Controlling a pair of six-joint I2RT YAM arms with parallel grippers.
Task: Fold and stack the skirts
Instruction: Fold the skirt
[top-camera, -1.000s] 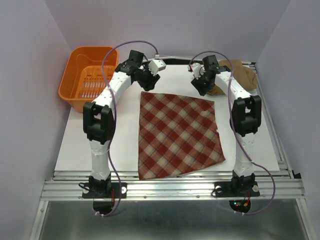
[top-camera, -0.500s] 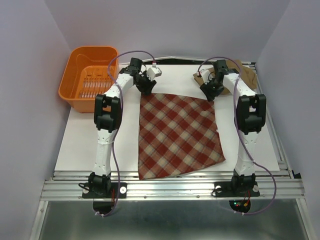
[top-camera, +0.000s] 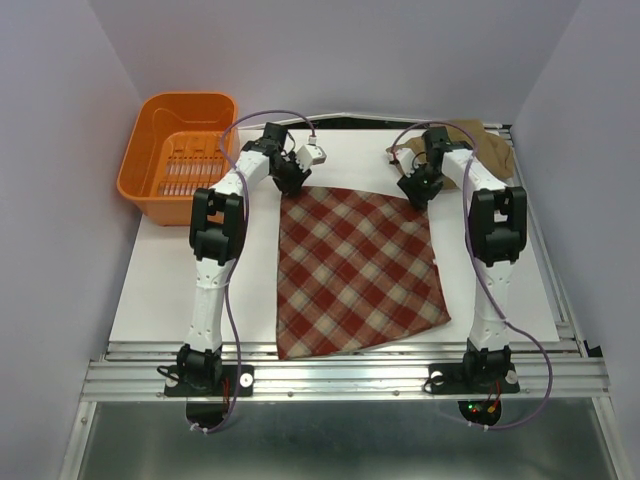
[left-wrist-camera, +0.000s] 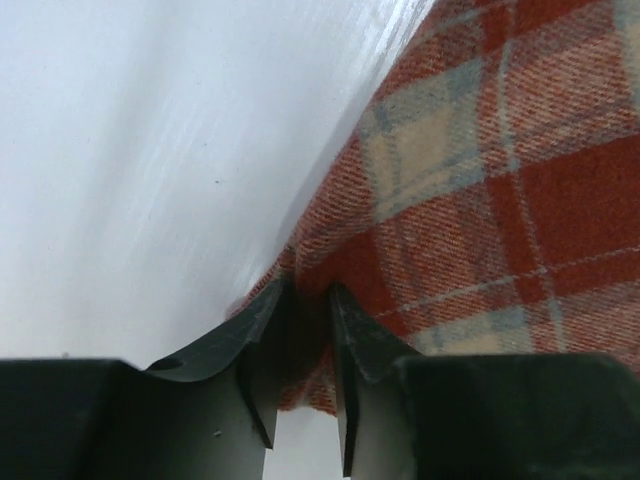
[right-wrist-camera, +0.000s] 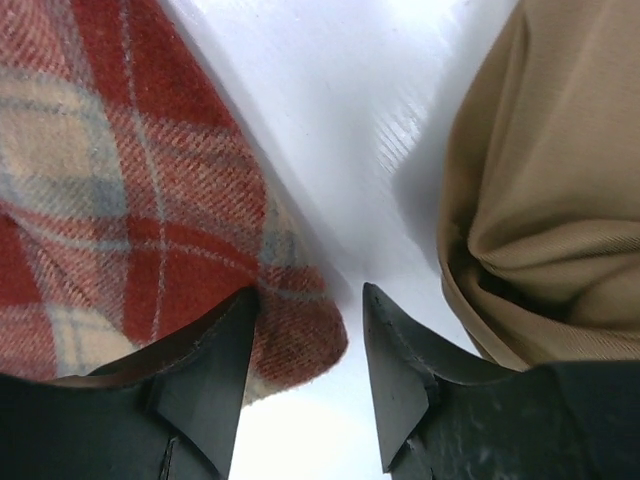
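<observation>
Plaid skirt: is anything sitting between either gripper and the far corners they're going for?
Nothing visible. The left gripper has the far-left corner of the plaid skirt between its fingers. The right gripper stands open at the far-right corner; the tan skirt lies beside it, not between.

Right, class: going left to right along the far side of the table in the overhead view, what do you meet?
basket → left gripper → right gripper → tan skirt

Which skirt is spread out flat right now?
The red-and-cream plaid skirt, spread flat in the middle; the tan skirt sits crumpled in a heap at the far right.
</observation>
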